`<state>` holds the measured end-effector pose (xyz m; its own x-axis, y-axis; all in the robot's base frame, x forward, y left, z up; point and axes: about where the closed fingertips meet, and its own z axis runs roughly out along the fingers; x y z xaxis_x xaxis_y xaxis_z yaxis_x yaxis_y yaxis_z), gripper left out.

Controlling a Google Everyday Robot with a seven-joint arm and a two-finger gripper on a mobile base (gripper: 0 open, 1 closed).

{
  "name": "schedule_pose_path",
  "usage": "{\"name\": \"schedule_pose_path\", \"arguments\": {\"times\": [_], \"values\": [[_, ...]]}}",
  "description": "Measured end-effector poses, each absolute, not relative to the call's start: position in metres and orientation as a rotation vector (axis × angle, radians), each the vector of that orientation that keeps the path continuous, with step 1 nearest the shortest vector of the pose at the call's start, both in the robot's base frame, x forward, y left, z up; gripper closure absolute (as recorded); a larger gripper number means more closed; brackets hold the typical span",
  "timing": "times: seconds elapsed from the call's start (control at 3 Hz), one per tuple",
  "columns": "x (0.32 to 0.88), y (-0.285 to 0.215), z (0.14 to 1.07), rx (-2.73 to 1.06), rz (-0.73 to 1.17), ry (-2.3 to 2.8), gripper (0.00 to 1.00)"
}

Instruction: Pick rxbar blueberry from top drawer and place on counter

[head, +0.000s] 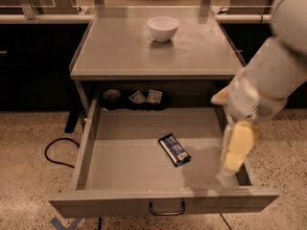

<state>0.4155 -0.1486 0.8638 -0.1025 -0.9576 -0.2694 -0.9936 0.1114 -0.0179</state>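
Observation:
The rxbar blueberry (174, 149), a dark navy bar with a white patch at its near end, lies flat and slanted on the floor of the open top drawer (122, 157), right of the middle. The drawer's wire handle (167, 209) faces me. The grey counter (120, 47) is above the drawer. My gripper (231, 163) hangs pointing down over the drawer's right side, to the right of the bar and apart from it. It holds nothing that I can see.
A white bowl (163, 28) stands at the back middle of the counter. Small white-and-dark packets (146, 97) and a round dark item (111, 97) sit at the drawer's back. A black cable (55, 150) lies on the speckled floor at left.

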Motion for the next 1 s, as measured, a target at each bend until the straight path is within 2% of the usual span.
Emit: {"name": "schedule_pose_path", "arguments": {"times": [0.67, 1.0], "values": [[0.375, -0.036, 0.731, -2.162, 0.507, 2.053, 0.00], [0.374, -0.034, 0.726, -2.151, 0.505, 2.059, 0.00]]}}
